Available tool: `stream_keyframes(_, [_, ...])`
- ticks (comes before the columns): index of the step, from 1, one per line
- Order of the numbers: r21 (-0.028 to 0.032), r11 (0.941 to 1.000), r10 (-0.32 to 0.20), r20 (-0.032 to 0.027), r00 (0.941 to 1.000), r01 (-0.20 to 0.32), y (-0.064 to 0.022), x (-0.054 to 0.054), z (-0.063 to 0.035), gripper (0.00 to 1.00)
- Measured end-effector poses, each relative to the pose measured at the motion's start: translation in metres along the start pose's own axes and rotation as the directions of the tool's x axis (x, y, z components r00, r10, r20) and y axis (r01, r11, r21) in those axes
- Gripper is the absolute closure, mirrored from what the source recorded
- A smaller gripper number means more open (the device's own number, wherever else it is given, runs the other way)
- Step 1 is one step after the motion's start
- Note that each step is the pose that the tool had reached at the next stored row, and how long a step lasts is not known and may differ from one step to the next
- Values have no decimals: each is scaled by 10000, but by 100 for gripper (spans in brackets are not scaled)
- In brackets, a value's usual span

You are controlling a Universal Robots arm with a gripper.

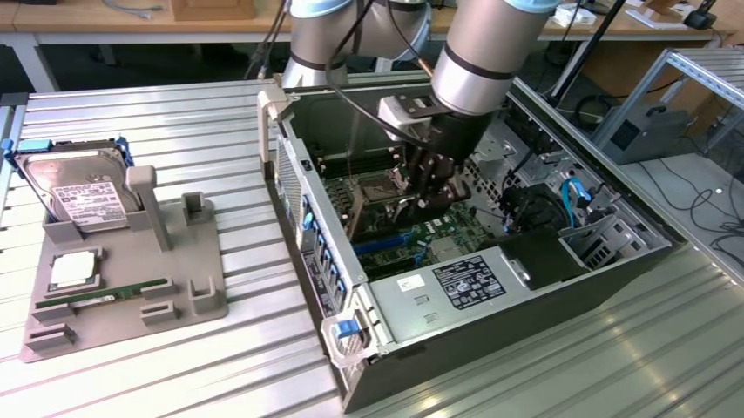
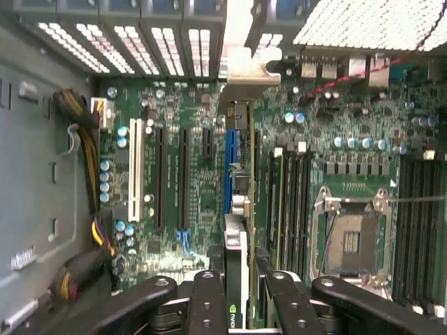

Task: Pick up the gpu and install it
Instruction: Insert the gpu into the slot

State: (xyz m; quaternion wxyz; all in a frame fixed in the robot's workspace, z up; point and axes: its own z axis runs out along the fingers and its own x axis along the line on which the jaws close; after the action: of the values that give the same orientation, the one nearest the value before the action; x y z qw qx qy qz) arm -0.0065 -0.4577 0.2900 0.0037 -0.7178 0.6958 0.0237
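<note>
The gpu stands edge-on between my fingers, a thin card with a silvery rim and a small green logo near the grip. My gripper is shut on it. The card hangs over the green motherboard, lined up along the blue expansion slot, and its metal bracket reaches the case's rear slot openings. Whether the card's edge sits in the slot, I cannot tell. In the exterior view my gripper is down inside the open computer case, with the dark card below it.
A grey fixture at the exterior view's left carries a hard drive and a green memory stick. Inside the case are the power supply, the processor socket, black slots and cable bundles.
</note>
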Motion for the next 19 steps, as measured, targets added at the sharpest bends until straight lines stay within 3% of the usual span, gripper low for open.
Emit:
stream_keyframes(3, [1, 10000, 17, 2, 10000, -17, 121, -4, 16, 73])
stream_keyframes(5, [0, 10000, 16, -3, 10000, -16, 122, -4, 17, 73])
stream_keyframes(6, [201, 9998, 10, -6, 10000, -10, 124, -3, 19, 73])
stream_keyframes(7, [500, 9987, -2, -17, 10000, 3, 124, -4, 21, 73])
stream_keyframes(19, [502, 9987, -2, -16, 10000, 3, 275, 37, 27, 73])
